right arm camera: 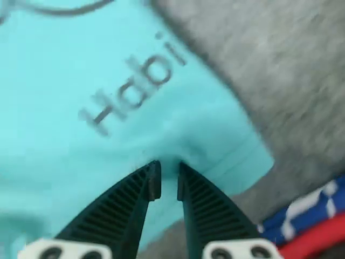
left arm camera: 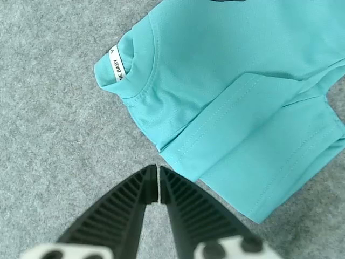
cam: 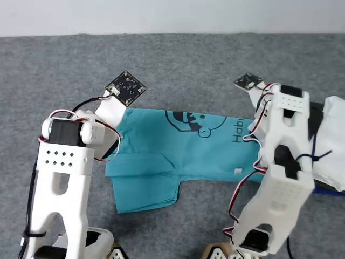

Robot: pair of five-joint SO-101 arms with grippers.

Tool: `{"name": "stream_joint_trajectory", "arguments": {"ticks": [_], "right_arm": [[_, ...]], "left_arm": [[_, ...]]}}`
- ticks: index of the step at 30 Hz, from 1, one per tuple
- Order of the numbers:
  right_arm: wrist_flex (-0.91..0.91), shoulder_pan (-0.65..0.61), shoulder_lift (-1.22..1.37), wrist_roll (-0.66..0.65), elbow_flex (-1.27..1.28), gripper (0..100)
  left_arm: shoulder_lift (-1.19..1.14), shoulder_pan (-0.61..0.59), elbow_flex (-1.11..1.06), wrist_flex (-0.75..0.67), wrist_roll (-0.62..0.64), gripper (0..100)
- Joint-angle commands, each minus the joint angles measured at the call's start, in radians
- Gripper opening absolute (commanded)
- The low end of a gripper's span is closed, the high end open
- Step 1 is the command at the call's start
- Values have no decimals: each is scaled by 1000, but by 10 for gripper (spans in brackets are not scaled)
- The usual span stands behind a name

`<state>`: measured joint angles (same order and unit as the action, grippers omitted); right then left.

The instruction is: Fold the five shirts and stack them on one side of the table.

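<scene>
The teal shirt (cam: 161,156) carries dark lettering (right arm camera: 132,81) beside a dark line drawing (cam: 197,124), right of centre in the high view. A white collar tag (left arm camera: 116,65) bears small dark print.

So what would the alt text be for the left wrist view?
A black ribbed tool, shut on nothing, hangs over the grey table beside the edge of a partly folded teal shirt. The shirt's collar, with a white label, lies farther off.

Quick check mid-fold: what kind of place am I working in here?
Probably a lab or test bench, not a home: a grey felt-like table covering, a bare white wall behind, and the teal shirt laid out beside a pile of clothes.
</scene>
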<state>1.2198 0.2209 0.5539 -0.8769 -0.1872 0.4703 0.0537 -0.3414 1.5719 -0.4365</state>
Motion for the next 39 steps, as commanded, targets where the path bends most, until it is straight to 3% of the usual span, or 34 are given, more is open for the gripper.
{"name": "stream_joint_trajectory", "arguments": {"ticks": [1,5,16,24,31,34,39], "right_arm": [[-166,-22,39,11,-68,69],[-185,-50,56,11,-75,67],[257,-70,-193,15,-216,68],[561,-318,-285,61,-242,65],[529,-568,-278,301,-239,69],[513,-670,-237,334,-241,76],[509,-779,-124,362,-247,217]], "left_arm": [[40,3,12,9,11,13],[40,2,12,11,11,13],[41,-51,148,121,11,13],[41,-348,269,166,11,13],[138,-568,271,181,9,13],[190,-647,271,181,8,14],[232,-750,199,181,5,14]]}}
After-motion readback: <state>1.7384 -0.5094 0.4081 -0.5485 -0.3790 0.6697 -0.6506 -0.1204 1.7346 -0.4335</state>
